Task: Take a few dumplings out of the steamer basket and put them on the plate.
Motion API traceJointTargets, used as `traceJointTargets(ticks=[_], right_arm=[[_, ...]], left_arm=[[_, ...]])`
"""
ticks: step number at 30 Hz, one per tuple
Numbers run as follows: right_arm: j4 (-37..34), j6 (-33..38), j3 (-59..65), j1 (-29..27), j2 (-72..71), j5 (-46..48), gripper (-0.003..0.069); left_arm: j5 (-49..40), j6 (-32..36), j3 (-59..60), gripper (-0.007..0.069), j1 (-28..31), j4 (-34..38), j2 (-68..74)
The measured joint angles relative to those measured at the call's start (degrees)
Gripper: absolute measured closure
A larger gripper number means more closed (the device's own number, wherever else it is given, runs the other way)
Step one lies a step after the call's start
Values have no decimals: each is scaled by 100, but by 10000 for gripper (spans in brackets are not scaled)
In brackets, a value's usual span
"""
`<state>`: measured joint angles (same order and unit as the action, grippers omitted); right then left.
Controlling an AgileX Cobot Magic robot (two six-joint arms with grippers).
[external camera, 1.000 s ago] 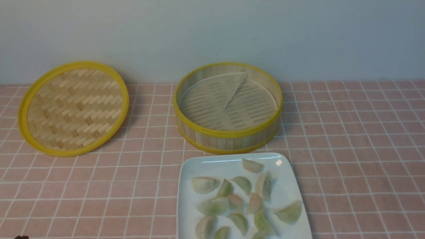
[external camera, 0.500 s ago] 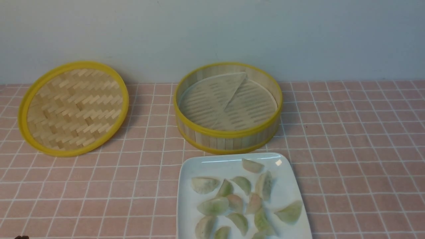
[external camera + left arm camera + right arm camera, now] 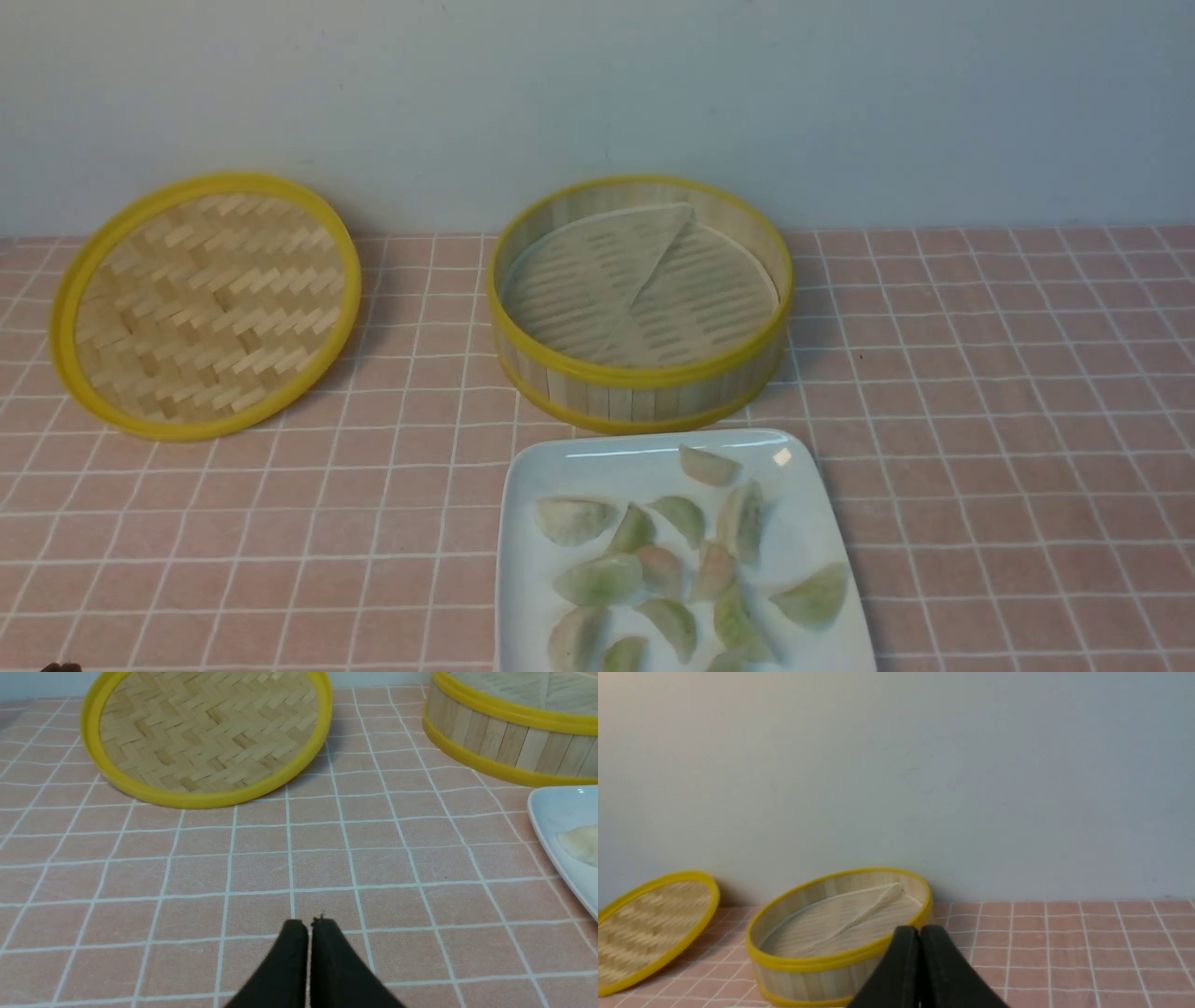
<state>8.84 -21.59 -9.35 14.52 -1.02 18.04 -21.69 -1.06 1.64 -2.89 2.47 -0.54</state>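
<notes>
Pink checked tablecloth (image 3: 980,420) carries dumplings (image 3: 672,560) on the plate (image 3: 803,541); both arms' fingers (image 3: 308,926) (image 3: 919,933) pressed together, empty.

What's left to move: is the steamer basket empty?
Empty: the steamer basket shows only its folded liner; the dumplings lie on the plate.
</notes>
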Motion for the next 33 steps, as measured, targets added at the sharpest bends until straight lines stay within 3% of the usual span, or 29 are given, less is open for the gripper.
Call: traceJointTargets(ticks=[7, 15, 27, 33], right_arm=[[-140, 36, 1094, -997, 5, -511, 673], [-34, 151, 1102, -1066, 5, 179, 673], [-576, 1218, 1090, -1066, 5, 240, 673], [-655, 1299, 1090, -1066, 5, 247, 673]], left_arm=[[0, 0, 0, 631, 0, 1, 0], [-5, 0, 0, 631, 0, 6, 0], [-5, 13, 0, 631, 0, 11, 0], [-5, 13, 0, 631, 0, 11, 0]])
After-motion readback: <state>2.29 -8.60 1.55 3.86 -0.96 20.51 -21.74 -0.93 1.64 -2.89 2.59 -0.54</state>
